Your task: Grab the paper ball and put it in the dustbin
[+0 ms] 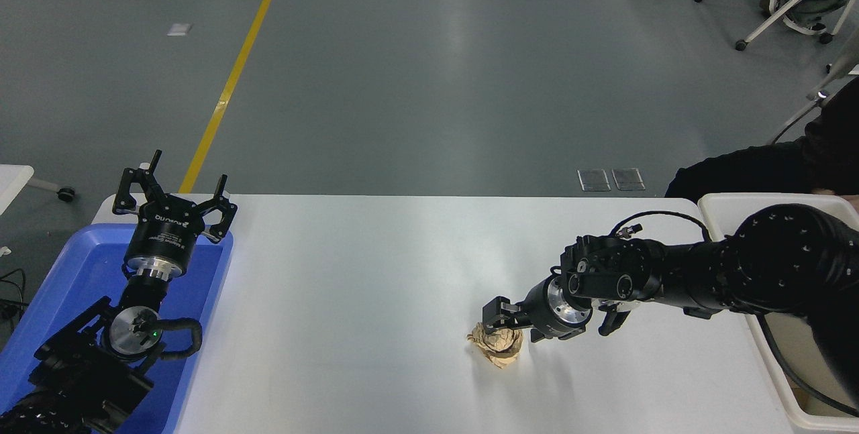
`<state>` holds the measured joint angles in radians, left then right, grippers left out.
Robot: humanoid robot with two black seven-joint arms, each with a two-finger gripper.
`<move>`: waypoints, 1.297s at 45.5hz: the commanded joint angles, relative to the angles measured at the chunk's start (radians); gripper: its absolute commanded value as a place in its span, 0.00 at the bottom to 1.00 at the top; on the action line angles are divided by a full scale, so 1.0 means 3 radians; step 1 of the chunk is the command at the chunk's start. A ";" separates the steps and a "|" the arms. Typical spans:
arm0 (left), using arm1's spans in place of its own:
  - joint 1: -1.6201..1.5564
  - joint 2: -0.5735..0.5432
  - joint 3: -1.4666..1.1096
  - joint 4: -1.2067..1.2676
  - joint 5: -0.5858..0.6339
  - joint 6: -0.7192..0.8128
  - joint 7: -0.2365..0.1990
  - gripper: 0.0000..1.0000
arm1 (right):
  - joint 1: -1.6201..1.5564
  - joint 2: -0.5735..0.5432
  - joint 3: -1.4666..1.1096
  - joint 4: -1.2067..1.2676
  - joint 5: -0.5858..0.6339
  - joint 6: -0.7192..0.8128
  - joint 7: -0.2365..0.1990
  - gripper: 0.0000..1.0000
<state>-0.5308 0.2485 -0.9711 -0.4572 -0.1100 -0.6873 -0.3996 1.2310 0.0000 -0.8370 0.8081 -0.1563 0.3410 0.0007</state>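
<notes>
Right claw (502, 329) straddles the crumpled tan kraft-paper ball (497, 347), jaws narrow around it; grasping step: next lift toward off-white plastic dustbin (721, 200).

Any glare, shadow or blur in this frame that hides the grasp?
Head view: sharp, no motion blur; soft glare streaks on the floor and a pale sheen on the table; a faint shadow lies under the right gripper, which itself covers the top of the paper ball.
</notes>
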 commanded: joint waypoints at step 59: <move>0.0021 0.0005 -0.0020 0.0000 0.0004 -0.0005 0.0008 1.00 | 0.4139 -0.0798 -0.0631 0.2179 0.0393 0.1200 -0.0008 0.00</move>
<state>-0.5248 0.2499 -0.9760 -0.4574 -0.1087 -0.6888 -0.3982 2.2835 -0.2040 -0.9874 1.3835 -0.0435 0.6418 0.0008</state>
